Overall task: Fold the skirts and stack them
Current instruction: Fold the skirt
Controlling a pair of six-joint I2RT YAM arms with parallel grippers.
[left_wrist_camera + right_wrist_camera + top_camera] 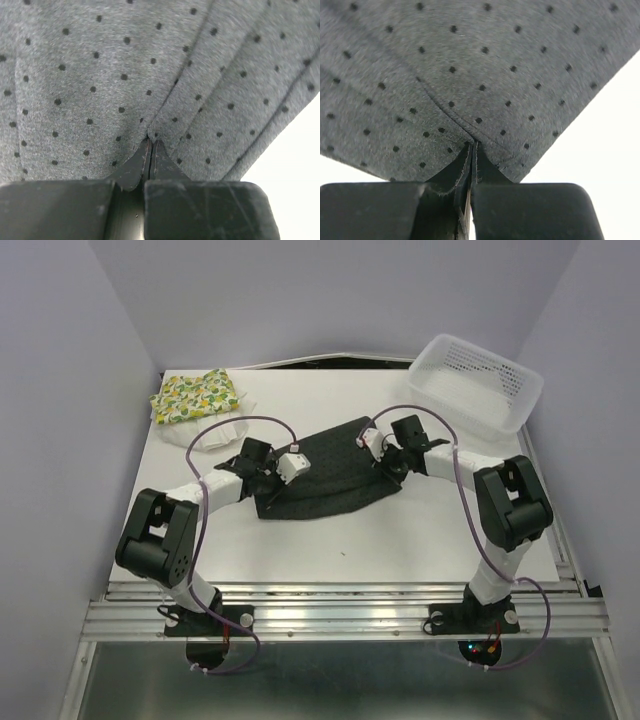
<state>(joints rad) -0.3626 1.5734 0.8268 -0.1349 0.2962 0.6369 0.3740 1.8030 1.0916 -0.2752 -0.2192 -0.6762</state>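
The black skirt (pixel 330 475) lies spread in the middle of the table, seen close up as dark cloth with small dots (pixel 100 75) (pixel 470 60). My left gripper (pixel 266 480) (pixel 151 137) is shut on its left edge, pinching a fold of cloth. At the skirt's right edge my right gripper (pixel 390 462) (pixel 472 145) is shut on a hemmed corner. The lemon-print skirt (pixel 195 395) lies folded at the back left. The white skirt (pixel 225 430) lies beside it, partly under the left arm's cable.
A white mesh basket (pixel 475 380) stands at the back right corner, partly over the table edge. Bare white table (pixel 400 540) shows in front of the black skirt. Grey walls close in on both sides and the back.
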